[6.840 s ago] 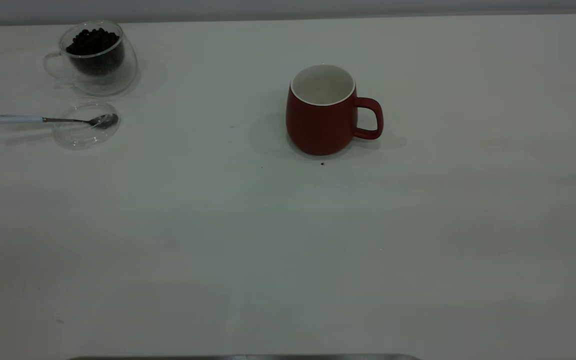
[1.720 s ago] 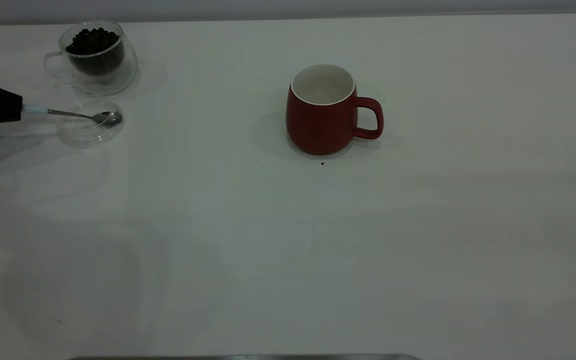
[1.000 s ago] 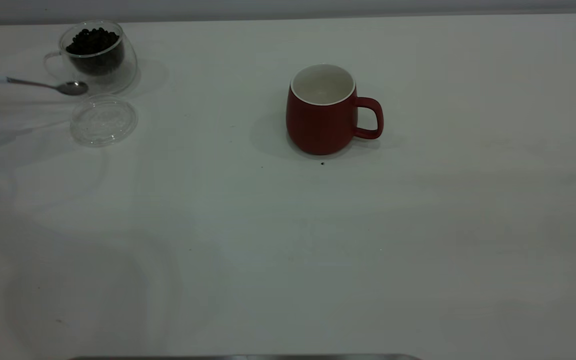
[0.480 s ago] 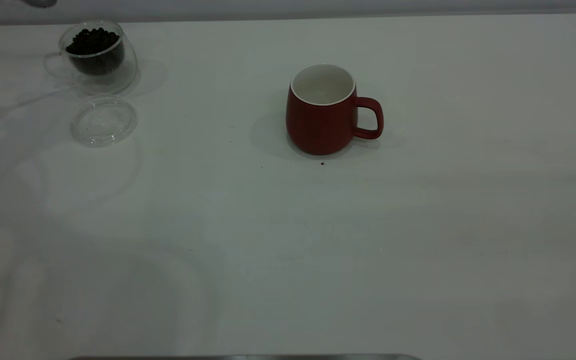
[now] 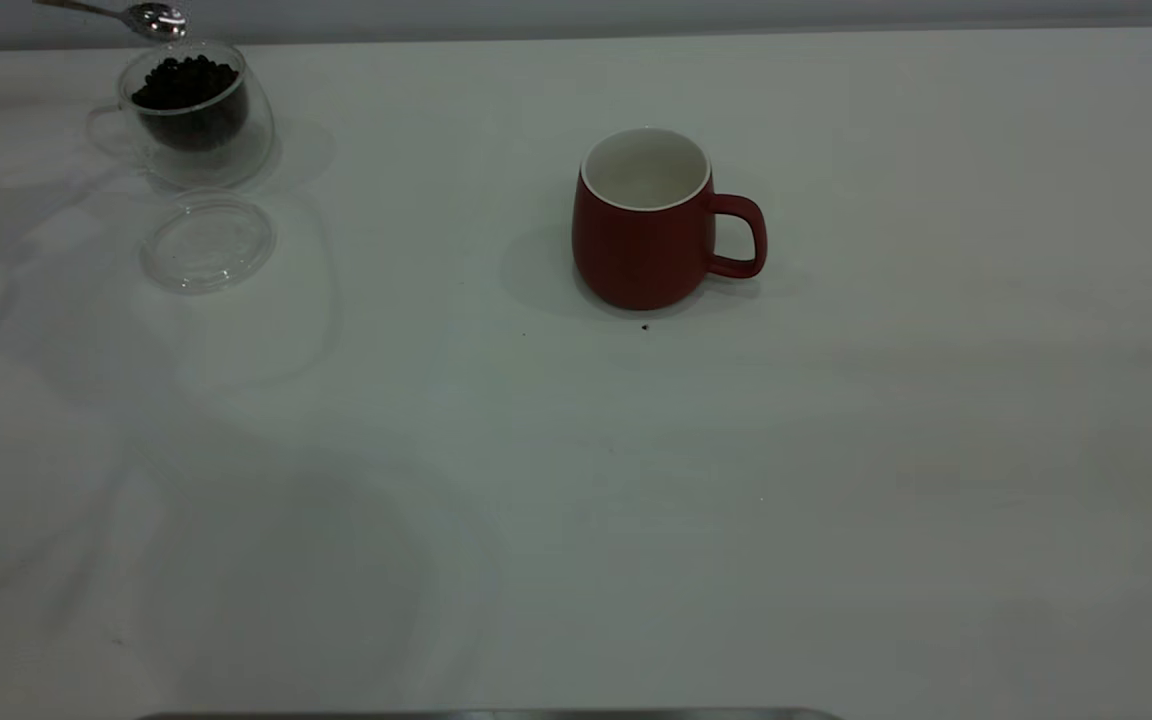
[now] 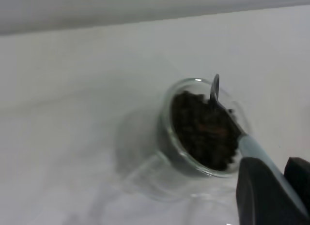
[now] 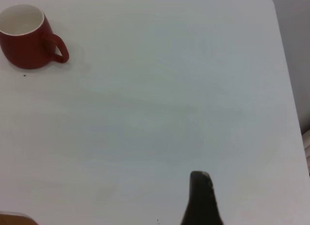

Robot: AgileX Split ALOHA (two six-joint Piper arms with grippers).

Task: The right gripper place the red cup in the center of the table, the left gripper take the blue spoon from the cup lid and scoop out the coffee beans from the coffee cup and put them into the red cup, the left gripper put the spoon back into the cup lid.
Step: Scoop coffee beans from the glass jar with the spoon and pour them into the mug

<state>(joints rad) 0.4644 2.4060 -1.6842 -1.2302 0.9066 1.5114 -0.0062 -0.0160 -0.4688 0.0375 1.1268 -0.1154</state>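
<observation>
1. Left wrist view: left pincer (image 6: 273,188) clenched on the blue spoon (image 6: 252,147) by its pale handle, metal bowl held over the coffee beans (image 6: 203,130) heaped in the coffee cup (image 6: 167,133).
2. Nearer on the table (image 5: 576,500): bare white surface.
3. Mid-table: red cup (image 5: 644,225) upright, handle toward the right arm's side.
4. Far left corner: cup lid (image 5: 208,243) lying flat just before the coffee cup, spoon above.
5. Right pincer (image 7: 201,198) well apart from the red cup; cannot tell its state.

Blue spoon (image 6: 227,116) hovers, seemingly empty, over coffee beans (image 6: 203,128).
</observation>
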